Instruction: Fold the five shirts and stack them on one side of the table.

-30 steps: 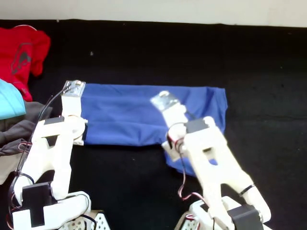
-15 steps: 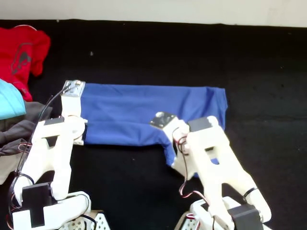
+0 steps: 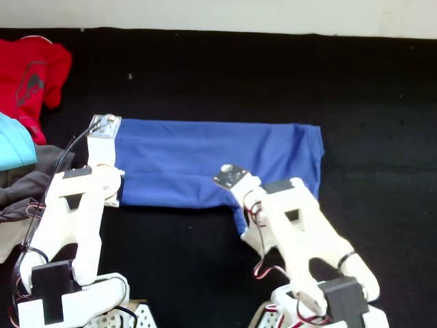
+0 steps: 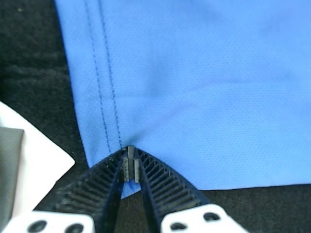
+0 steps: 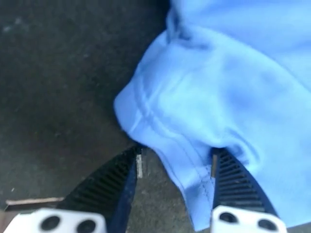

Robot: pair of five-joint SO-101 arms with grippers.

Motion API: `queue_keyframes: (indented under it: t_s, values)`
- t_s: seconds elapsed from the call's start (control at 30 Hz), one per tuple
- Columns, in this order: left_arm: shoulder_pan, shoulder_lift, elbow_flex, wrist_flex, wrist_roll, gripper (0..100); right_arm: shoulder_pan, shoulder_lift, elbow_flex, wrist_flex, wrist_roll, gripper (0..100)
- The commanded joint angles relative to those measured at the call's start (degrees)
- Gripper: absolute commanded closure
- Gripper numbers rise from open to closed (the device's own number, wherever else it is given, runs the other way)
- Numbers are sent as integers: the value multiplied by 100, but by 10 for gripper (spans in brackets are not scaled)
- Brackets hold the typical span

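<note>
A blue shirt (image 3: pixel 205 160), folded into a long band, lies across the middle of the black table. The left arm (image 3: pixel 75 212) stands at the band's left end. Its gripper (image 4: pixel 130 167) is shut on the stitched hem of the blue shirt (image 4: pixel 194 87), close to a corner. The right arm (image 3: pixel 293 225) leans over the band's near edge, where a bunched sleeve (image 3: pixel 240 217) trails toward the arm bases. My right gripper (image 5: pixel 175 158) is open, one finger on each side of that bunched blue sleeve (image 5: pixel 194 97).
At the far left lie a red shirt (image 3: pixel 31 75), a light blue shirt (image 3: pixel 13 143) and a grey garment (image 3: pixel 20 188). The black table (image 3: pixel 382 102) is bare along the back and on the right.
The right arm drew back from over the middle of the blue shirt to its near edge and came down at the sleeve. The left arm and the shirt stayed put.
</note>
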Motion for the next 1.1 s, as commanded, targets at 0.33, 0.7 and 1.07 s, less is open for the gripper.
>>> queue_keyframes:
  t_s: [0.33, 0.7, 1.07]
  values:
    - [-101, -110, 4, -105, 44, 992, 752, 1024, -1112, 13, 88, 995]
    - [-101, -110, 4, -105, 44, 992, 1349, 567, -3943, 1640, 484, 991]
    - [-101, -110, 4, -105, 44, 992, 1349, 3222, -6677, 1657, -229, 889]
